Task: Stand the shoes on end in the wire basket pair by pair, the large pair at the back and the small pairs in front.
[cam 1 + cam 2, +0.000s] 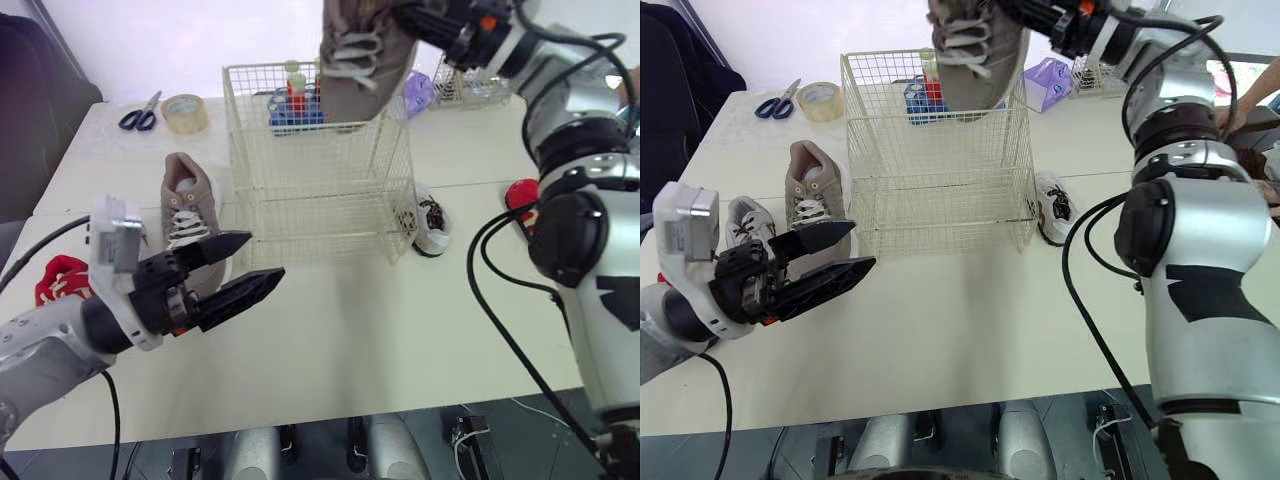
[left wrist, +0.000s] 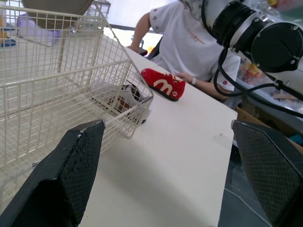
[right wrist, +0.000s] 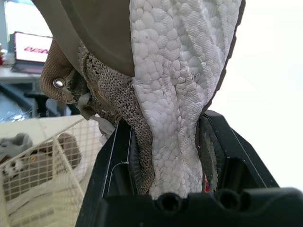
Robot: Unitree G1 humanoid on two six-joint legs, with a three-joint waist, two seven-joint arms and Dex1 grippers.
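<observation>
White desk [image 1: 380, 340] carries the wire basket [image 1: 320, 200], a tan shoe [image 1: 185, 200] just left of it (a small white shoe [image 1: 432, 222] at its right). Right hand [image 1: 405, 18] clamps the other tan shoe [image 1: 355, 60] above the basket's far side; left hand [image 1: 262, 257] hovers near, fingers [image 1: 225, 245] apart

Taupe shoe [image 1: 358, 75] toe-down over wire basket [image 1: 320, 190] back rim.

- Bright, even indoor light falls on the cream-white table top [image 1: 400, 330], where shadows are soft and faint.
- White glare washes out the background behind the tan knit shoe with white foam sole [image 3: 165, 94].
</observation>
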